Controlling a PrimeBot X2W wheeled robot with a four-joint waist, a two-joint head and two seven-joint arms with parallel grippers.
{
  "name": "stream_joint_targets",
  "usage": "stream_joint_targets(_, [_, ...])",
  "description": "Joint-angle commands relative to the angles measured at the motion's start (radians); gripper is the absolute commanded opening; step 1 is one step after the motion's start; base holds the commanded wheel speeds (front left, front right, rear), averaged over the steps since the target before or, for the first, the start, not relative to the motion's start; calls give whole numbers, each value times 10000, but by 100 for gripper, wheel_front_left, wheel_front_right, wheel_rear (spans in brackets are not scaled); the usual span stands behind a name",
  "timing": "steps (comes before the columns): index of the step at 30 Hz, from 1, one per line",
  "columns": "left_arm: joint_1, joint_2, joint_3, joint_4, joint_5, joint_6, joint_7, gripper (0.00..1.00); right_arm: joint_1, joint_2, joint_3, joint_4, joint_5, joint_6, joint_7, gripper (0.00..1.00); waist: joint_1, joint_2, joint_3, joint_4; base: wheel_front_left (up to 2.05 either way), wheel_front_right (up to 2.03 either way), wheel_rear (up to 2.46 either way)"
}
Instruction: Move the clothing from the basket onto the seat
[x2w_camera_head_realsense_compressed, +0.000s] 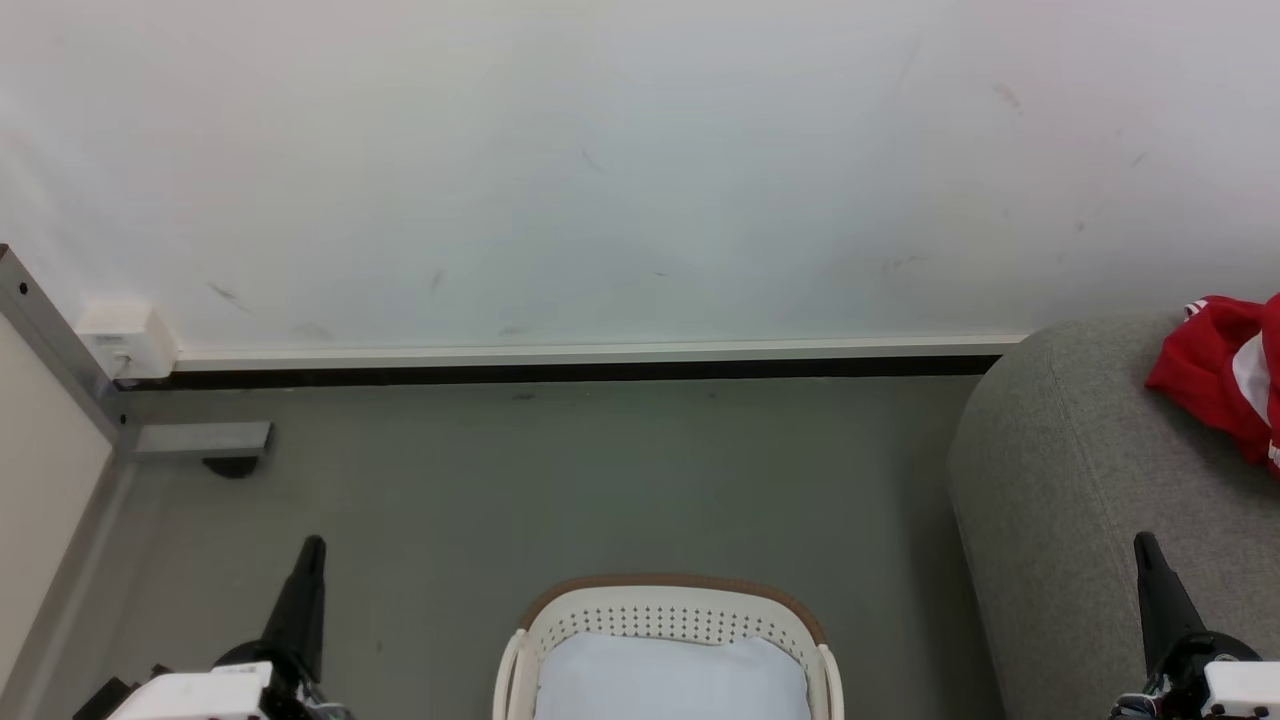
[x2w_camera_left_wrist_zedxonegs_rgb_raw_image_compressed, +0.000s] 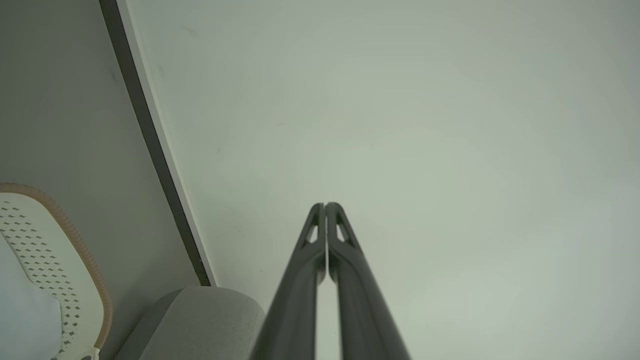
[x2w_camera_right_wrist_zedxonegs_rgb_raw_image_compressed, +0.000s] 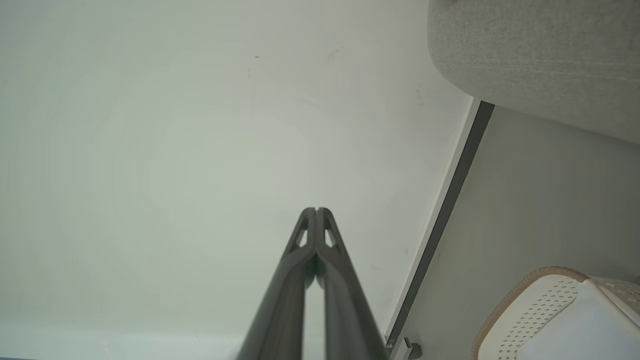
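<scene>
Red clothing with white trim lies crumpled on the grey seat at the right edge of the head view. The cream basket with its brown rim stands on the floor at the bottom centre; a pale blue-white cloth lies inside it. My left gripper is at the lower left, well left of the basket, shut and holding nothing. At the lower right my right gripper is over the seat's front, shut and empty too. Both wrist views show the fingertips pressed together, left gripper, right gripper. The basket and seat show again there.
A white wall with a dark skirting strip runs behind. A grey metal frame foot and a white box stand at the left. Grey floor lies between the basket and the wall.
</scene>
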Motion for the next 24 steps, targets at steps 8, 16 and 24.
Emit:
stream_joint_targets(8, [-92,14,34,-23,-140,-16,40,0,-115,-73,-35,-55,15,-21,34,0,0,0,-1,-1,0,0,0])
stream_joint_targets(16, [-91,14,33,-24,-141,-16,40,0,-115,-73,-35,-56,15,-21,33,0,0,0,-1,-1,0,0,0])
stream_joint_targets(24, [-91,14,32,-24,-142,-18,39,0,-115,-73,-36,-56,16,-21,33,0,0,0,-1,-1,0,0,0])
